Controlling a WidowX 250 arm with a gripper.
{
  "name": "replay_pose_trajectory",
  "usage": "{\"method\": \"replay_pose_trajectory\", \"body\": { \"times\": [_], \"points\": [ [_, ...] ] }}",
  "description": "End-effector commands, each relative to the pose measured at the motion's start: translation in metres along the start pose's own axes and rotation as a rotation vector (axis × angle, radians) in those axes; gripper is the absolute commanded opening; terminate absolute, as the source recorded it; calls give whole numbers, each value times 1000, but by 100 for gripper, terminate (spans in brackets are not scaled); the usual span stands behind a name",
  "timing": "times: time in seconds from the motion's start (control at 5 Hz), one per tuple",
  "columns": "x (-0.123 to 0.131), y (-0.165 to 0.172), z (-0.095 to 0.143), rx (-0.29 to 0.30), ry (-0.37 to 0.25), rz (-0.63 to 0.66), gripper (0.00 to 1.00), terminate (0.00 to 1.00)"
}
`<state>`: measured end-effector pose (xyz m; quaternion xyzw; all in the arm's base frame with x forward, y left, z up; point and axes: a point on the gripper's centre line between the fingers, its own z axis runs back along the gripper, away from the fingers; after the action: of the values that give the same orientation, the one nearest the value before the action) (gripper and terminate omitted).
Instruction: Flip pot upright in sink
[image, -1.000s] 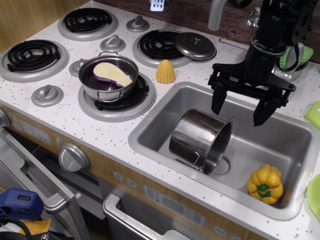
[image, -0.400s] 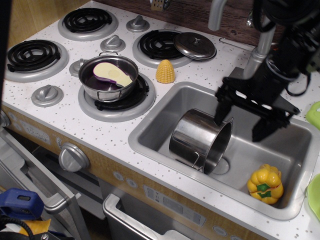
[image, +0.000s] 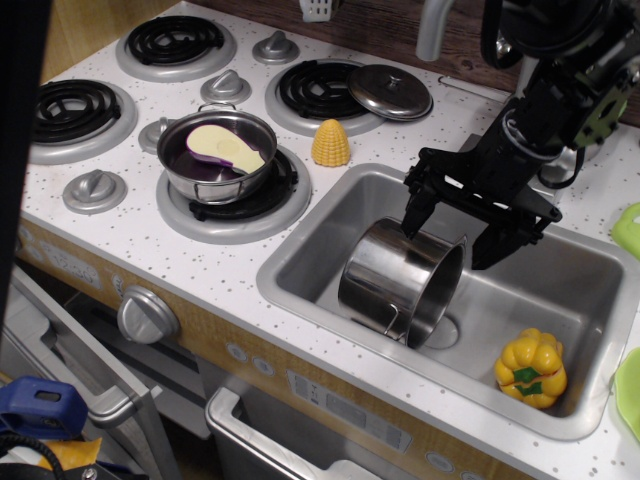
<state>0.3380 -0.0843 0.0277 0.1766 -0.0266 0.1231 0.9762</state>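
The shiny steel pot (image: 392, 278) lies on its side in the grey sink (image: 585, 283), its open mouth facing right toward the drain, a wire loop handle at its lower side. My black gripper (image: 450, 238) is open and hangs just above the pot's upper right rim. Its finger on the picture's left is over the pot's top and its finger on the picture's right is past the rim. It holds nothing.
A yellow toy pepper (image: 531, 367) lies in the sink's right front corner. A shallower pan with eggplant (image: 217, 152) sits on the near burner, a toy corn (image: 330, 143) beside it, a lid (image: 390, 92) on the back burner. The faucet (image: 433, 25) stands behind the sink.
My gripper has come down and to the left, from above the sink's back to just over the pot's rim. The pot has not moved.
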Motion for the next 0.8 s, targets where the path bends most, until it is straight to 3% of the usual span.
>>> {"method": "replay_pose_trajectory", "body": {
  "times": [0.0,0.6],
  "points": [
    [9,-1,9,65,-65,-29,100,0],
    [10,7,-7,141,-88,-82,100,0]
  ]
}}
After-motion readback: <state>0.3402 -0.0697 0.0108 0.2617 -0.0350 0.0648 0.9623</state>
